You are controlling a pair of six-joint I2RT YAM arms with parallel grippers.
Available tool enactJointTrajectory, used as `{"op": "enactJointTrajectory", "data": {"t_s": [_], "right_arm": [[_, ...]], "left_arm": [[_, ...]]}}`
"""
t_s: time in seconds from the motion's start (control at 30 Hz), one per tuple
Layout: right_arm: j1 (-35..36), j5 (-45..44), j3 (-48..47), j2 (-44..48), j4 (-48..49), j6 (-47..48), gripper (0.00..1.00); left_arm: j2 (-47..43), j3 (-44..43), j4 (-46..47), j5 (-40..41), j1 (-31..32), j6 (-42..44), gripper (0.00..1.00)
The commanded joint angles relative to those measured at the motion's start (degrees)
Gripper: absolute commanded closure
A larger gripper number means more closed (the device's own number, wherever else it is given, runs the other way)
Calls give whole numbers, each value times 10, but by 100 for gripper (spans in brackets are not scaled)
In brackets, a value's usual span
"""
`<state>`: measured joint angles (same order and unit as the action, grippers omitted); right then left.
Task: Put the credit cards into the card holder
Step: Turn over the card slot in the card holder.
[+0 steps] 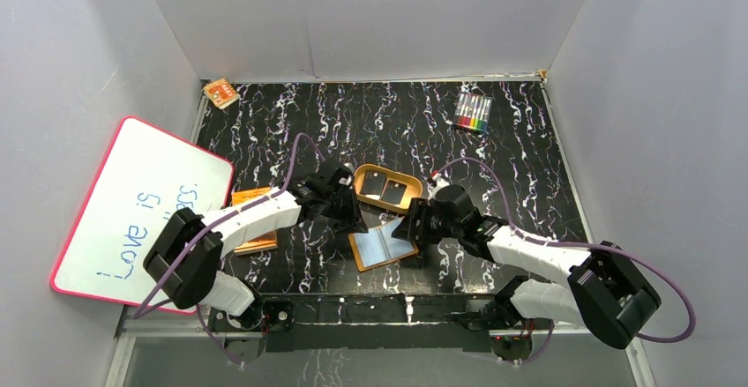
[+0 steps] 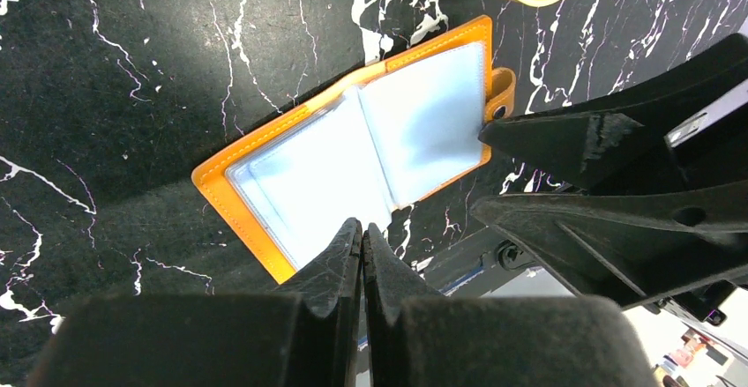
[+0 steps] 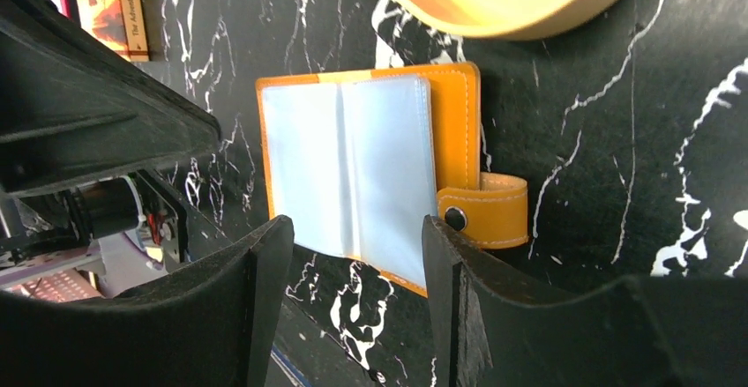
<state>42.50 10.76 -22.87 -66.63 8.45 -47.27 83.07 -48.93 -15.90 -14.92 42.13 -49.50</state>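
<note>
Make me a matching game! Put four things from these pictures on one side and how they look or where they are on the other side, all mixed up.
Things:
1. card holder
2. credit cards
3. left fingers
4. right fingers

Clues:
A. spread wide apart
B. inside the tan tray
C. lying open
D. pressed shut together

Pairs: 1-C, 2-B, 3-D, 4-A

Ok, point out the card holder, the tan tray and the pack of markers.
card holder (image 3: 353, 175): right wrist view, on its clear sleeves.
tan tray (image 1: 418, 189): top view, on its right rim.
pack of markers (image 1: 473, 113): top view, on the pack's middle.
</note>
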Motion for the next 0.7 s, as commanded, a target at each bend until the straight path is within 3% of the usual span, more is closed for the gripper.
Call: {"op": "enactJointTrajectory", "data": {"t_s": [0.0, 0.27, 0.67], "right_arm": [[5, -17, -61, 13, -37, 62, 38], [12, 25, -134, -92, -71, 125, 44], [12, -55, -68, -126, -84, 83, 67]], "left_arm": [[2, -8, -6, 3, 3, 1, 100], [-14, 12, -5, 29, 4, -8, 100], [-24, 62, 31, 22, 4, -17, 100]]}}
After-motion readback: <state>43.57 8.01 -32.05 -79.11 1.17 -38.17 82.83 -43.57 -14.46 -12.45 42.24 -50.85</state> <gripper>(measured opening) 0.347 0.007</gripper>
